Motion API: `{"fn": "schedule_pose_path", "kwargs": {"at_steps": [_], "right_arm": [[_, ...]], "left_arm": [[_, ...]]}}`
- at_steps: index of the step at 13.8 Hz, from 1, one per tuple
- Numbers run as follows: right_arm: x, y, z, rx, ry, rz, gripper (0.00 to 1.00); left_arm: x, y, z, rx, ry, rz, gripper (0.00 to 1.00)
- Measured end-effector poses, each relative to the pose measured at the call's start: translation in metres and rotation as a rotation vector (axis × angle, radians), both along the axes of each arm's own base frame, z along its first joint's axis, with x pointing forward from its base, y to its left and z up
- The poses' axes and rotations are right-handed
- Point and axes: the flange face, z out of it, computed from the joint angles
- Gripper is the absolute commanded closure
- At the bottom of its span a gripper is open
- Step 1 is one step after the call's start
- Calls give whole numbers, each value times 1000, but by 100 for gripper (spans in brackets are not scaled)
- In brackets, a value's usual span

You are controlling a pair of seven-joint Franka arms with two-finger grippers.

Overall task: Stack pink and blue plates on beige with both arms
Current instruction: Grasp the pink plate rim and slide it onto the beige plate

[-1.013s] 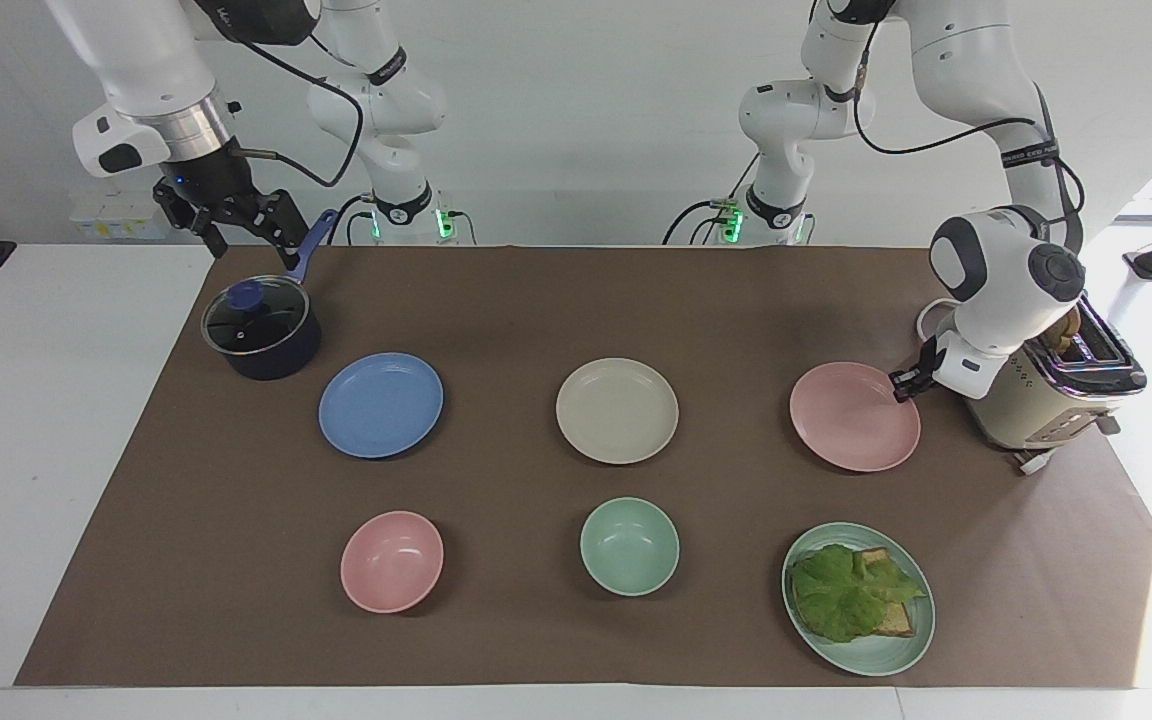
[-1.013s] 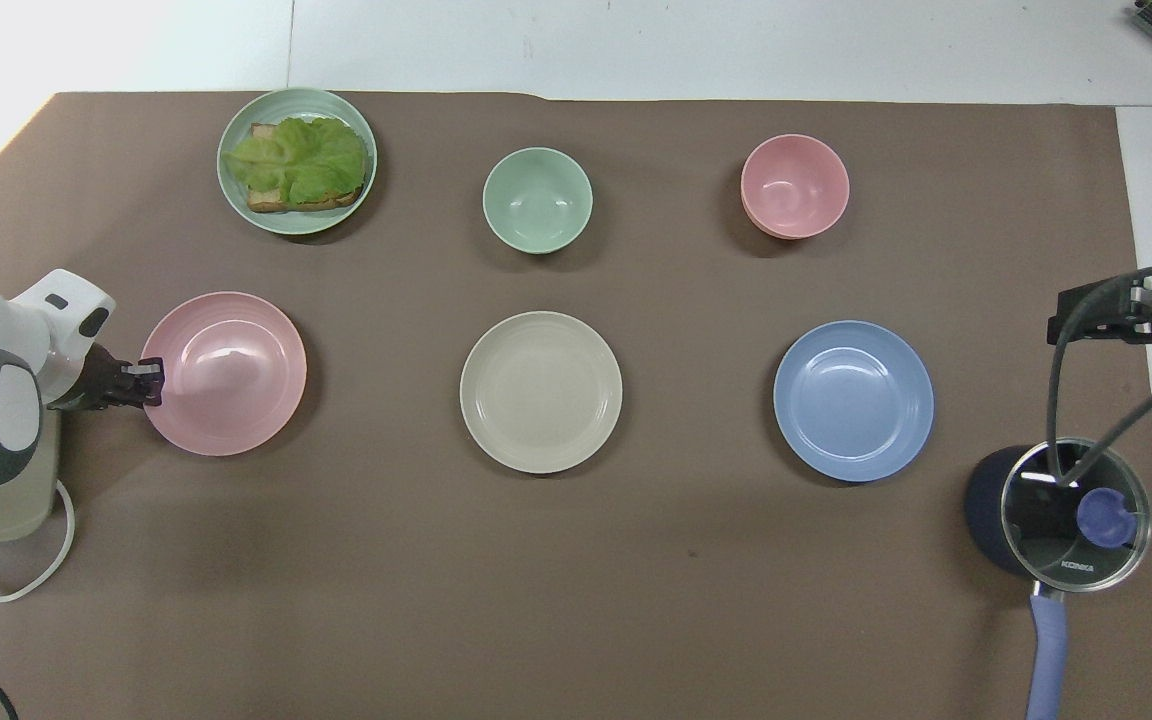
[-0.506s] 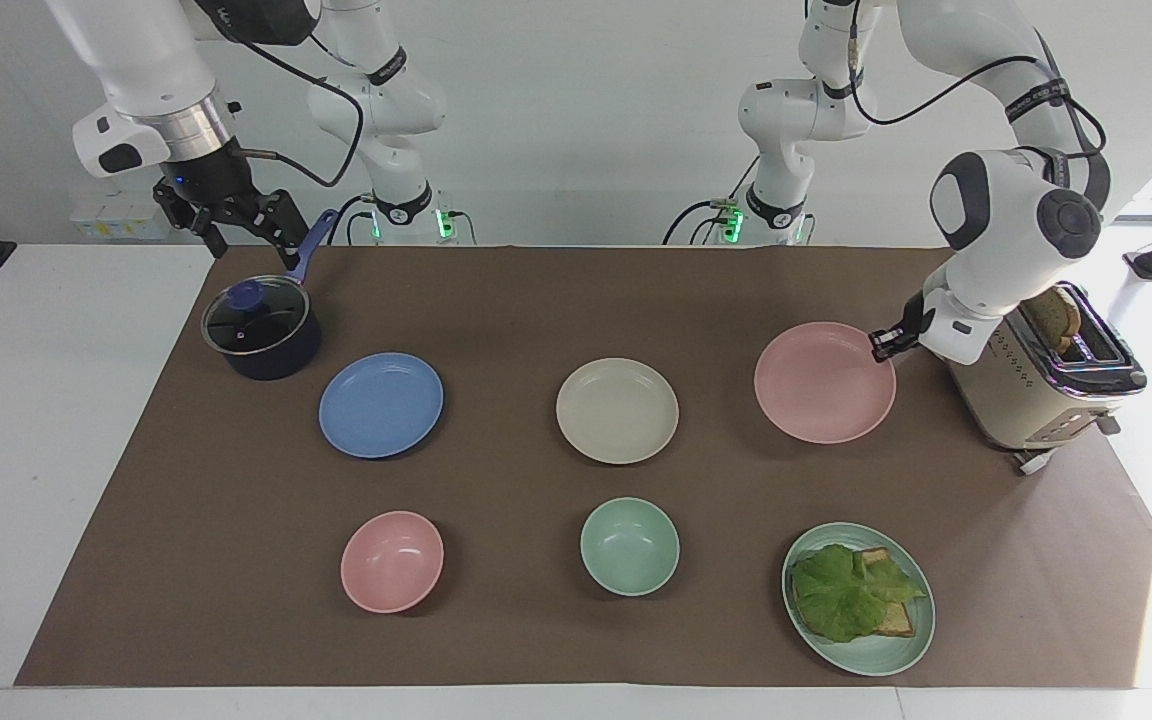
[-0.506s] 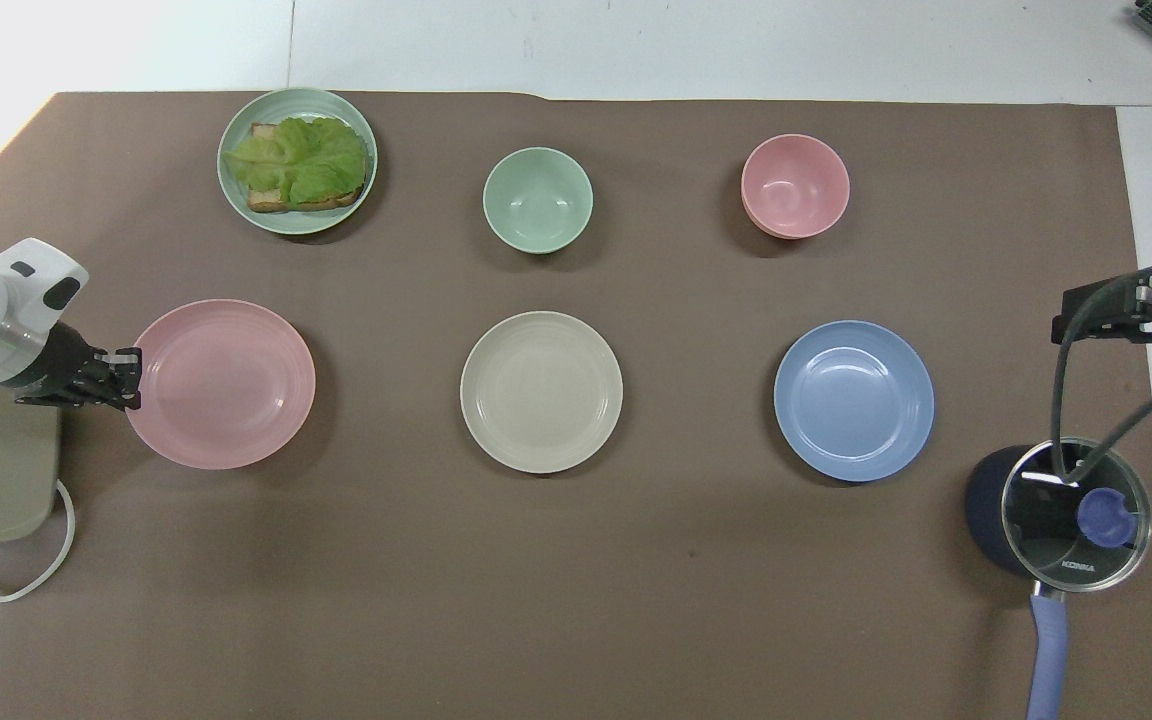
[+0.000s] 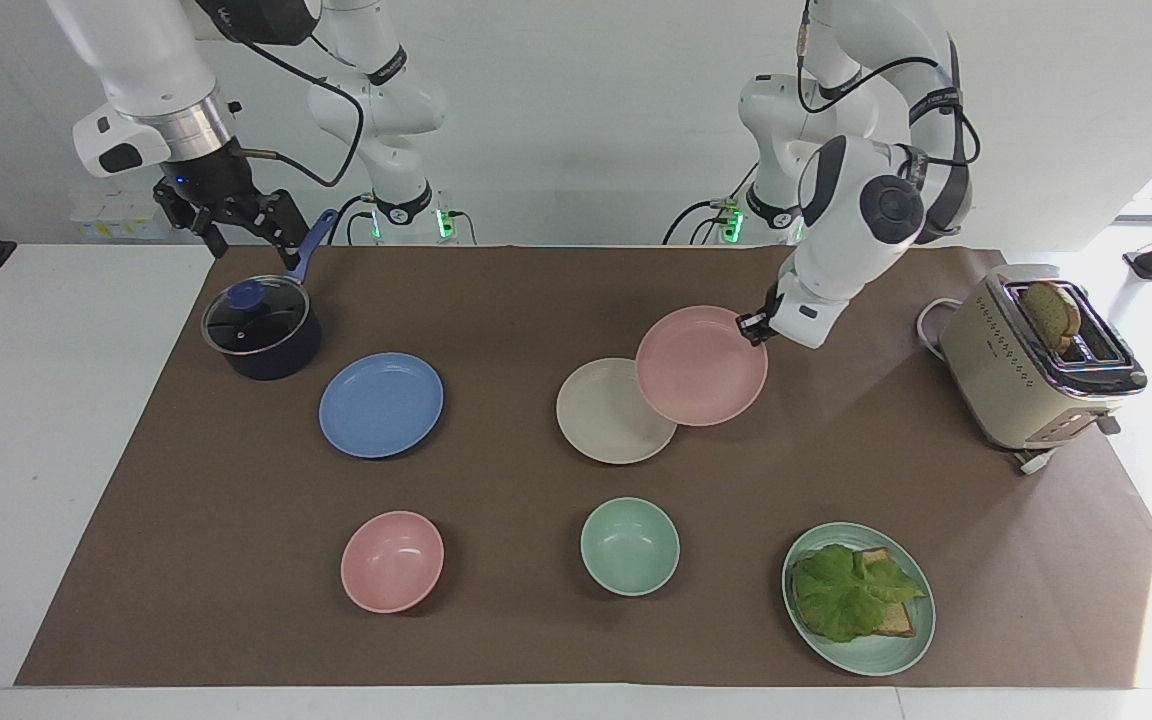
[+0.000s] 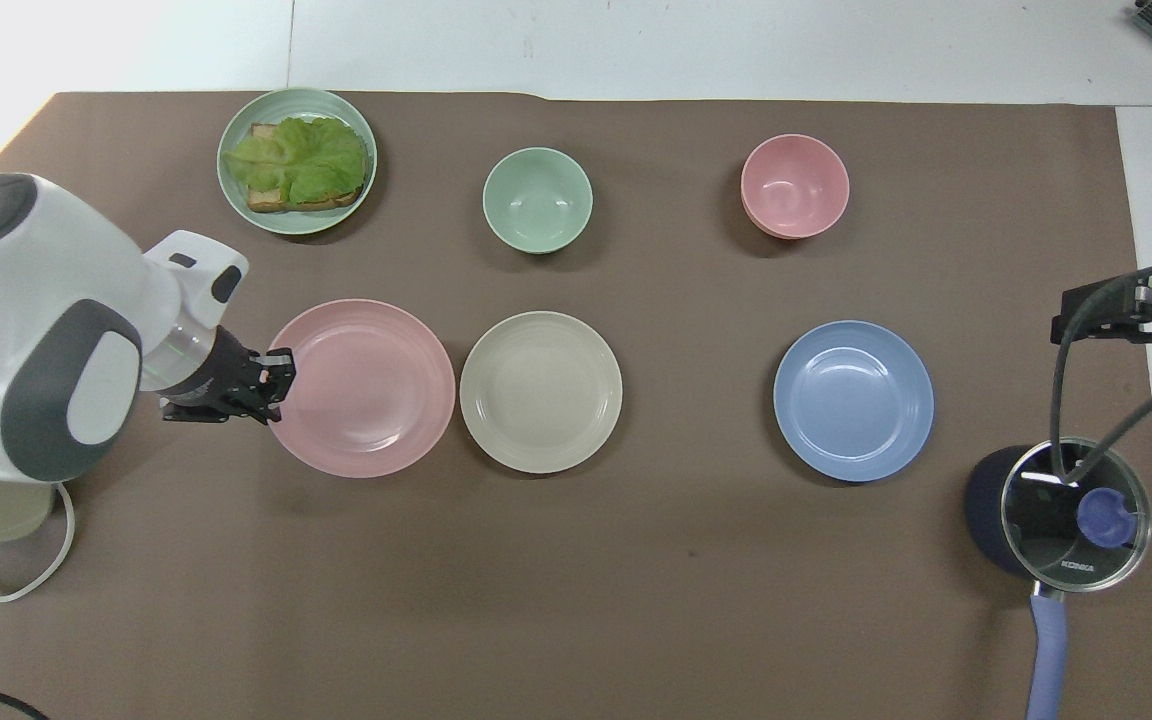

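pink plate (image 5: 701,367): round, glossy, shallow, airborne
left pincer (image 5: 753,325): clenched on its rim
right pincer (image 5: 232,222): released over the pot (image 5: 261,329)

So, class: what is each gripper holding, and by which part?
Left gripper holds the pink plate by its rim; right gripper holds nothing.

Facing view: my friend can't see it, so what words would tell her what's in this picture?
The left end effector grips the pink plate by its rim, in the air partly over the beige plate. The blue plate lies on the table, and the right end effector waits open above a lidded pot.
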Motion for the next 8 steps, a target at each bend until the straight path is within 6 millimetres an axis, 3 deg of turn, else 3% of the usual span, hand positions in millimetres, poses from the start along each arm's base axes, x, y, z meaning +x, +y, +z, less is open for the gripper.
{"fn": "schedule_pose_path", "kwargs": {"at_steps": [4, 8], "right_arm": [[0, 0, 0, 0, -1, 0, 0], [0, 0, 0, 0, -1, 0, 0]], "left_arm": [[-14, -47, -41, -54, -66, 13, 100], [-13, -75, -62, -68, -121, 17, 100]]}}
